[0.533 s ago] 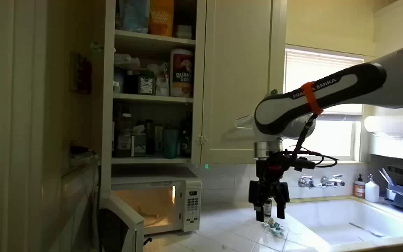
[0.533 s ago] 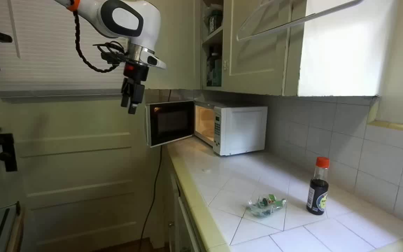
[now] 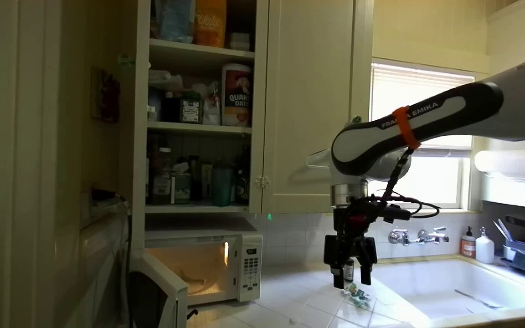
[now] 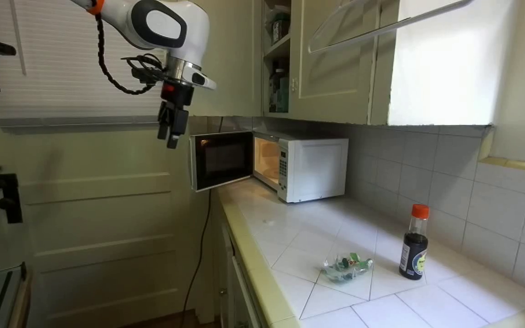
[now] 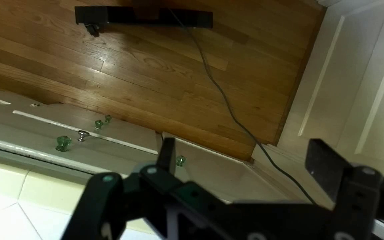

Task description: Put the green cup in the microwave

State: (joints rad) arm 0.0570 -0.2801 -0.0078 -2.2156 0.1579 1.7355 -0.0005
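The end effector (image 3: 352,279) is pointed downward, its fingers (image 5: 324,165) spread apart; wooden floor (image 5: 138,76) is seen beyond them in the wrist view. The green cup (image 3: 222,186) is seen on the bottom shelf (image 3: 198,209) of the open cupboard (image 3: 259,136). Below, the microwave (image 4: 317,171) is set on the tabletop (image 4: 321,228), its door (image 4: 223,159) swung open. A red-capped bottle (image 4: 414,255) is placed near clear packaging (image 4: 347,269).

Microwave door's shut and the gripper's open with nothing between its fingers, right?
Not quite: the microwave door stands open, swung out from the lit cavity, as both exterior views show. The gripper is open with nothing between its fingers.
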